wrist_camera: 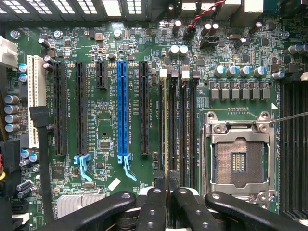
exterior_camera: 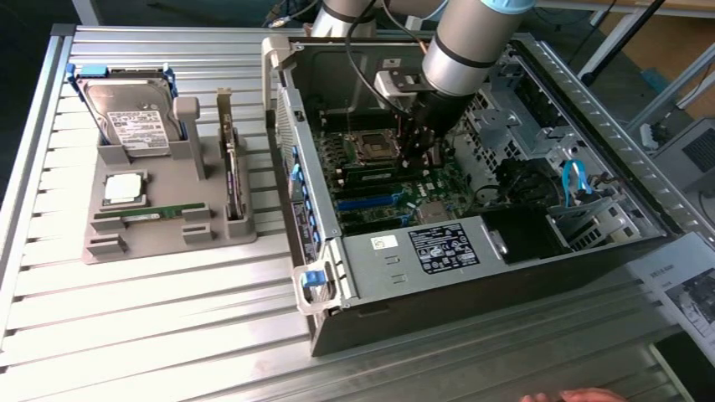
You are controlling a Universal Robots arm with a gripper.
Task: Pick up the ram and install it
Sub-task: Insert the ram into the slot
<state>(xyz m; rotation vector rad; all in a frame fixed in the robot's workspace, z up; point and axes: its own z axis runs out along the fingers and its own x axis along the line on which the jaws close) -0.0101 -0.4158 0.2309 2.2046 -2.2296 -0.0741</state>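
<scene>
My gripper (exterior_camera: 421,157) reaches down into the open computer case (exterior_camera: 369,289), over the motherboard's memory slots (exterior_camera: 386,176). In the wrist view the gripper (wrist_camera: 166,195) is shut on the ram (wrist_camera: 166,130). The ram shows edge-on as a thin strip lying along the leftmost black memory slot (wrist_camera: 172,125), beside the processor socket (wrist_camera: 238,161). How deep it sits in the slot I cannot tell. A second green ram stick (exterior_camera: 151,214) lies in the grey holder (exterior_camera: 167,243) outside the case.
The holder also carries a hard drive (exterior_camera: 132,117), a square silver processor chip (exterior_camera: 123,188) and an upright expansion card (exterior_camera: 231,167). A blue expansion slot (wrist_camera: 122,110) and black ones run beside the memory slots. A person's fingertips (exterior_camera: 570,395) show at the table's near edge.
</scene>
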